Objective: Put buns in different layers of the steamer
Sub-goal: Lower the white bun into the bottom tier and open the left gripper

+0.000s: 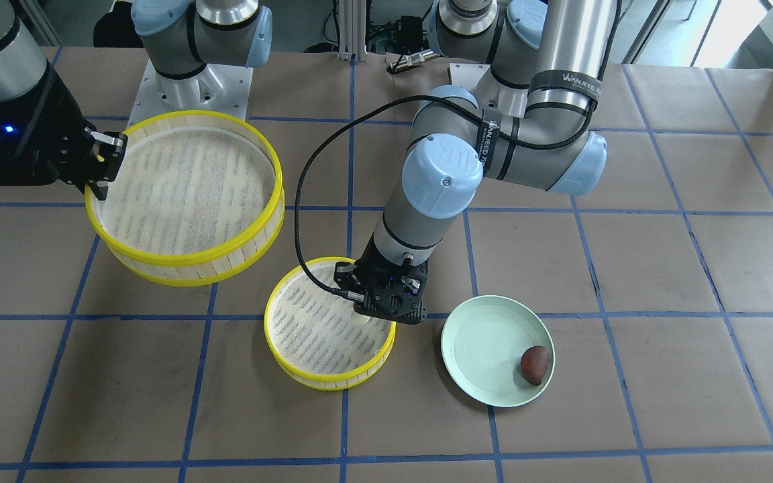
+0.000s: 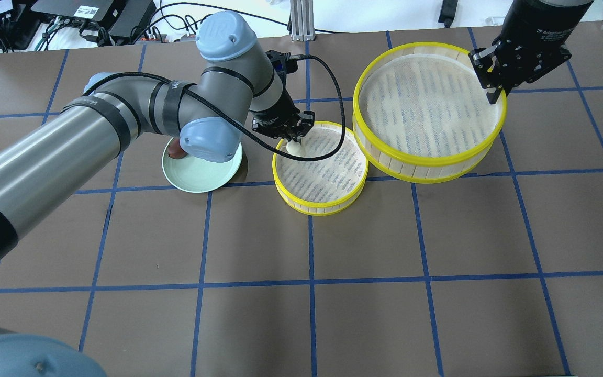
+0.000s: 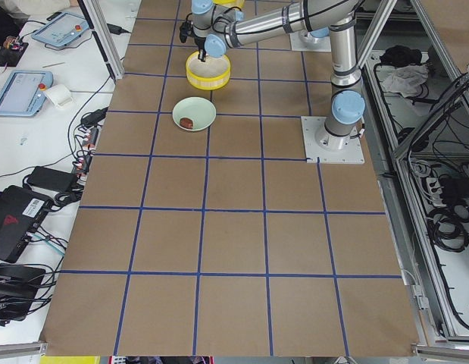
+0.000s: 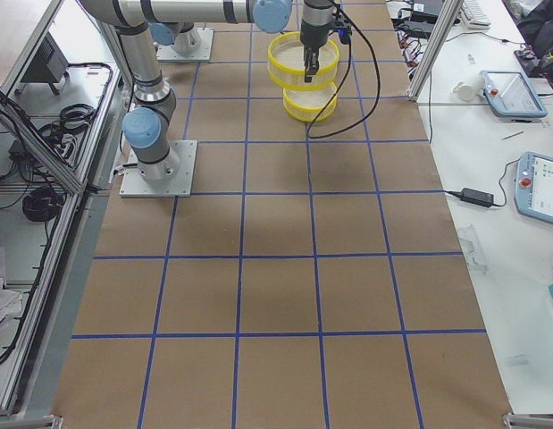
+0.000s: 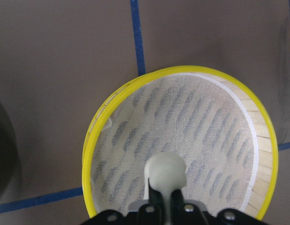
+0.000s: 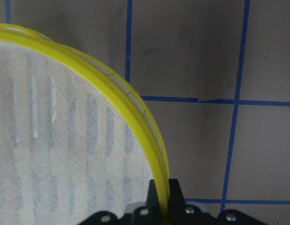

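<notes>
one cream bun pinched by left gripper, over table tray; right gripper apparently clamping raised tray rim

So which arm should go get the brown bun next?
Left, probably. The left gripper holds the white bun over the steamer tray right beside the green plate with the brown bun. The right gripper is clamped on the rim of the other tray, farther off.
</notes>
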Robot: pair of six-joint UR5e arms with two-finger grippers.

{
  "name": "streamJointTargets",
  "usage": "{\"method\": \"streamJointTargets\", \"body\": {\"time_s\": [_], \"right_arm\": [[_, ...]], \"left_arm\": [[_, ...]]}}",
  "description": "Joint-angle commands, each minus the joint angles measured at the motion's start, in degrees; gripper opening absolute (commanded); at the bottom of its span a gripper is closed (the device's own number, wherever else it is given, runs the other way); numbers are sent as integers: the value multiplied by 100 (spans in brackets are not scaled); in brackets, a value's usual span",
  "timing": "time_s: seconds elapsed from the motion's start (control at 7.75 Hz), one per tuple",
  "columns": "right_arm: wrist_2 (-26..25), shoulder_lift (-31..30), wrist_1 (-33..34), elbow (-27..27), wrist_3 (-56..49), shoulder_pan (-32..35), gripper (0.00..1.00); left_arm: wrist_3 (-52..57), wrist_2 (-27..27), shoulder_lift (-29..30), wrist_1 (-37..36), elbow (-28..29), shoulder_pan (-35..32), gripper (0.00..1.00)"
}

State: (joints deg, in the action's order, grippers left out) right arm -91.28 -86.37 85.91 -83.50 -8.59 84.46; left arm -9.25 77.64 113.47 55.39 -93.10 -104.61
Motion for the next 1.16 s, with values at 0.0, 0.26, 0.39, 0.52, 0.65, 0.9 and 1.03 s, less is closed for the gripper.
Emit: {"method": "streamJointTargets", "body": {"time_s": [0.0,0.26,0.39,0.52,0.65,0.9,1.03], "right_arm": [[65,-3,-13,-17,-284,-174,0],[57,6,-13,-26,-362,-263,0],[66,-3,-13,-35,-345,-272,0],[66,-3,-13,-44,-337,-272,0],[58,6,-5,-44,-363,-272,0],[57,6,-5,-44,-372,-272,0],[49,6,-5,-44,-372,-263,0]], "left_arm": [[-130,-56,184,-257,3,-139,71],[-183,-30,167,-257,11,-139,100],[-183,-21,149,-249,12,-139,100],[-183,-21,114,-248,20,-139,100],[-191,-47,105,-248,38,-139,100],[-358,-65,114,-248,47,-139,100],[-358,-65,114,-248,38,-139,100]]}}
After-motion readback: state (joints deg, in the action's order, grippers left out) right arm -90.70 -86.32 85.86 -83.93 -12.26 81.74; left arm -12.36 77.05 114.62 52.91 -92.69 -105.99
